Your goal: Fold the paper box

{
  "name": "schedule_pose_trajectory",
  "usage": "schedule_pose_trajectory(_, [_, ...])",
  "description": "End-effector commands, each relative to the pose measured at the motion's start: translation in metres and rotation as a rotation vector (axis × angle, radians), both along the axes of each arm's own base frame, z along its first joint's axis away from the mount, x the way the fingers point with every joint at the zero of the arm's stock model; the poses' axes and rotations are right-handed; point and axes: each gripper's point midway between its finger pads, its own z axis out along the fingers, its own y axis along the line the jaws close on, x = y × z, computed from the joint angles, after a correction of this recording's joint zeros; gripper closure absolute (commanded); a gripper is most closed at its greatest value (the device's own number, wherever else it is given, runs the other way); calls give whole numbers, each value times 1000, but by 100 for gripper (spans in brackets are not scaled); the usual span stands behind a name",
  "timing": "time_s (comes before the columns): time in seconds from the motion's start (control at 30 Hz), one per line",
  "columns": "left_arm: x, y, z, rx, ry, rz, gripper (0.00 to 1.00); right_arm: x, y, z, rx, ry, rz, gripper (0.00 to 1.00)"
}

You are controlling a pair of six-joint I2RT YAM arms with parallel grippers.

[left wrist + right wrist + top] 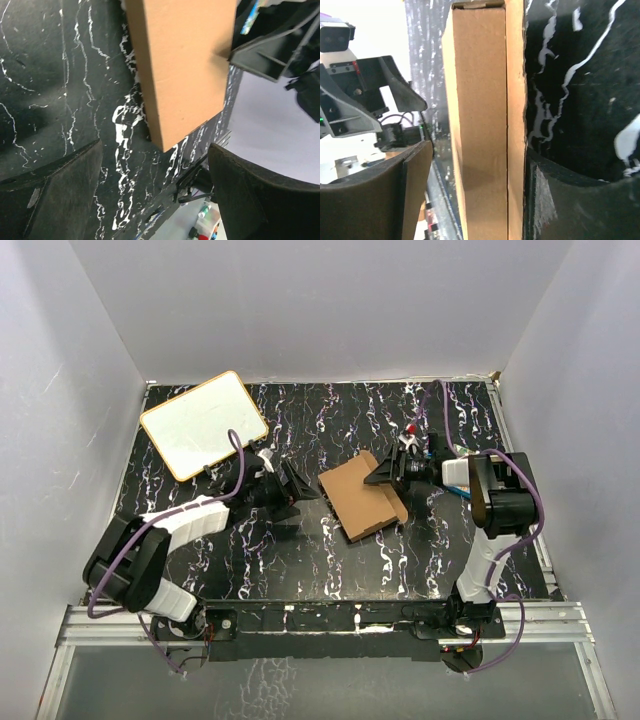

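Jaws of the left gripper (155,150) stand wide apart and grip nothing. Jaws of the right gripper (480,150) are also apart, set on either side of the paper box (482,125) without clamping it. In the right wrist view one finger (580,200) lies against the cardboard's edge. The other finger (375,200) has a clear gap between it and the box's side.

Both arms are bolted at the near edge of the surface (300,570), a black top veined with white. From the near left corner the left arm reaches inward. Its left gripper (295,490) stops just left of the middle, its fingertips pointing at the box's near left corner. In the left wrist view that corner sits just ahead of the open fingers (60,185), and no contact shows.

The paper box (360,498) lies about the middle of the surface, slightly towards the right edge, turned at an angle to the edges. It is plain brown cardboard, unprinted, with its broad face up and a narrow side wall showing in both wrist views (185,65). The right arm rises from the near right corner and bends back inward. It brings the right gripper (388,472) to the box's far right side.

Farther off, near the far left corner, a white board (203,425) with an orange rim lies flat, well apart from the box. Pale walls (320,310) close in the far edge and both sides.
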Motion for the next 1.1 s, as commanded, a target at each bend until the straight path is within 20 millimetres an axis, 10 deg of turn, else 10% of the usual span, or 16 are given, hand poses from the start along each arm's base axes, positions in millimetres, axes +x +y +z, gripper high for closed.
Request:
schedule_pose_trajectory(0.0, [1, -8, 0, 31, -10, -46, 18, 25, -12, 6, -140, -171, 19, 28])
schedule_pose_trajectory(0.27, [6, -7, 2, 80, -27, -57, 18, 40, -66, 1, -530, -389, 51, 13])
schedule_pose_trajectory(0.47, [6, -5, -2, 94, -29, -51, 25, 23, -82, 42, -621, -666, 89, 14])
schedule_pose_trajectory(0.67, [11, -21, -12, 99, -8, -83, 30, 10, -76, 30, -608, -681, 131, 81])
schedule_pose_trajectory(1.07, [30, -58, -46, 172, 34, -144, 29, -9, -42, -9, -526, -564, 278, 92])
